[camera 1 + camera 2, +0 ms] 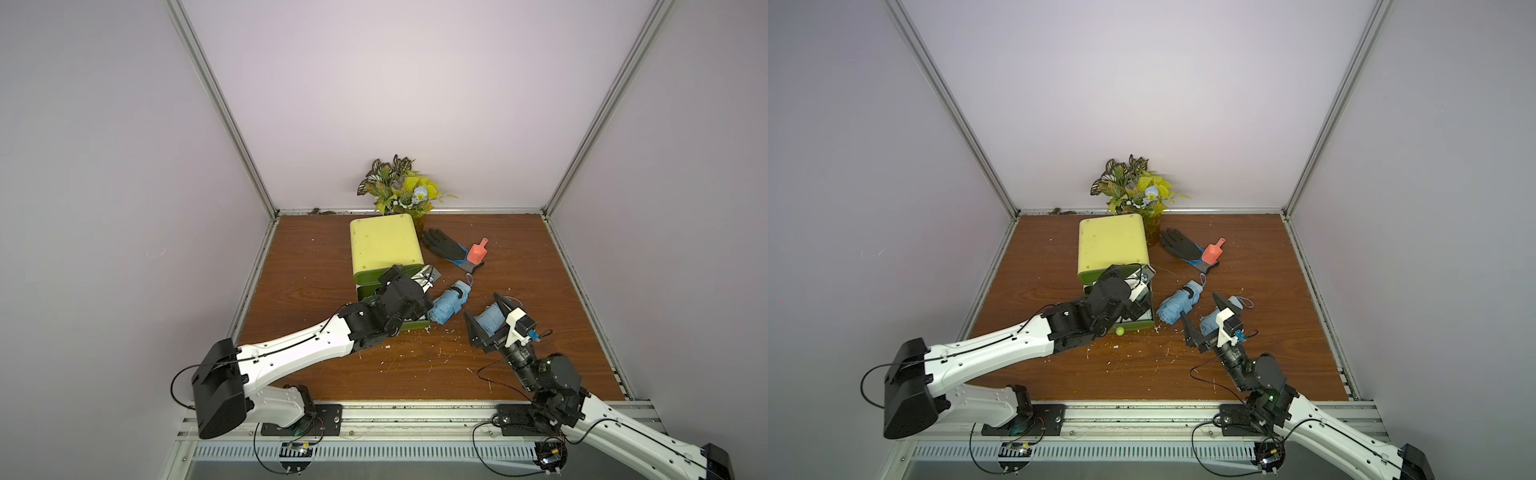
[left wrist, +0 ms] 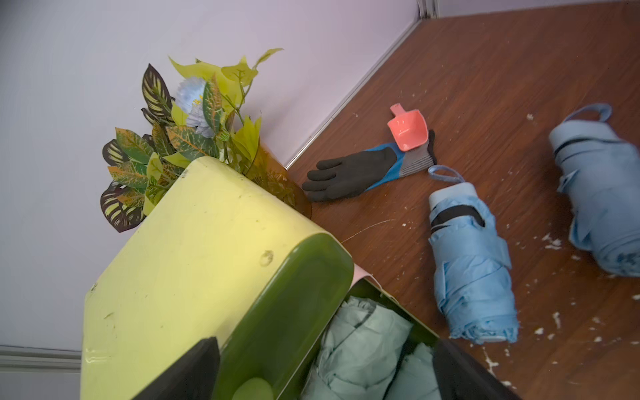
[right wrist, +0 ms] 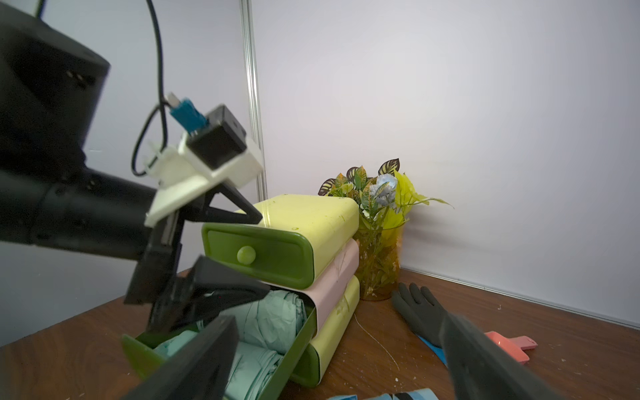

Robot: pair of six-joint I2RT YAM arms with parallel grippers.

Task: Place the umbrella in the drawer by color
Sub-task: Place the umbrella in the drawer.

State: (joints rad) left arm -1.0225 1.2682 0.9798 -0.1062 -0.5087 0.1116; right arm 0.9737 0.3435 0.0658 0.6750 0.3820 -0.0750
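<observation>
Left jaws wide over the drawer (image 3: 298, 346) — right jaws wide over blue umbrella (image 1: 491, 321).

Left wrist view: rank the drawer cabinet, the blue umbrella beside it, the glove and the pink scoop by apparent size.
1. drawer cabinet
2. blue umbrella
3. glove
4. pink scoop
The cabinet is nearest the camera, so its lead is exaggerated.
</observation>
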